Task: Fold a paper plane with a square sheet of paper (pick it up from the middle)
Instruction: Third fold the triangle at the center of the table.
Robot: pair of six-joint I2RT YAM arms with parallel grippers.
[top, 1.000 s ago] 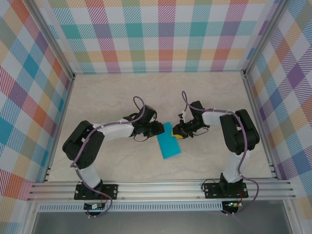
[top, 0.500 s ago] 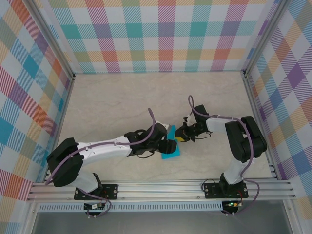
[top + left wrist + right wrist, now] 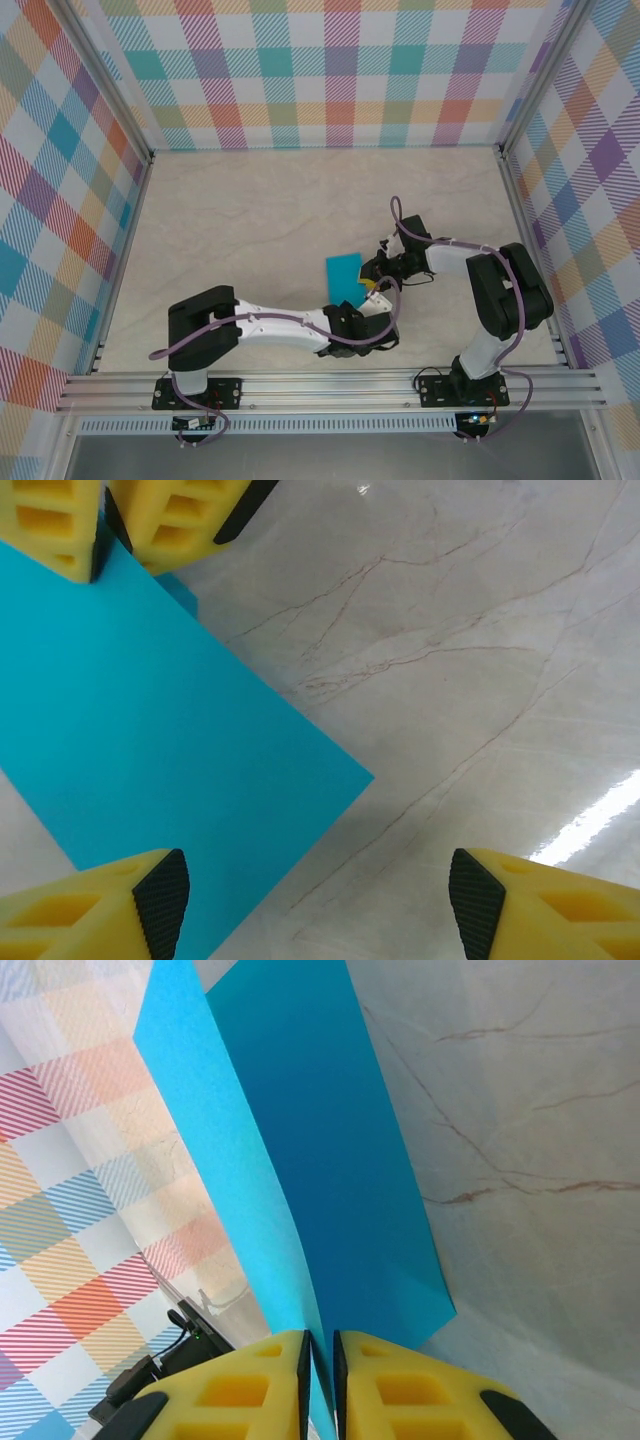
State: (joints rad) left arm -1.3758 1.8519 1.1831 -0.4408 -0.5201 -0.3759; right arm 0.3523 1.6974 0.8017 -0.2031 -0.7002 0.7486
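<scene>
Right gripper (image 3: 320, 1345) pinches the paper (image 3: 330, 1180) — hold it firmly so the open left gripper (image 3: 318, 905) beside it can press the fold.

Matt sheet of paper (image 3: 150, 730), glossy marbled table (image 3: 480, 630)

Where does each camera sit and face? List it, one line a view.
Top external: above and behind the bases, looking down at the table, left arm, right arm and teal paper sheet.
Left wrist: on the left arm, facing down at table and sheet; left gripper open.
Right wrist: on the right arm, facing along the sheet; right gripper shut on it.
Shared: both wrist views show the right gripper's fingers.
</scene>
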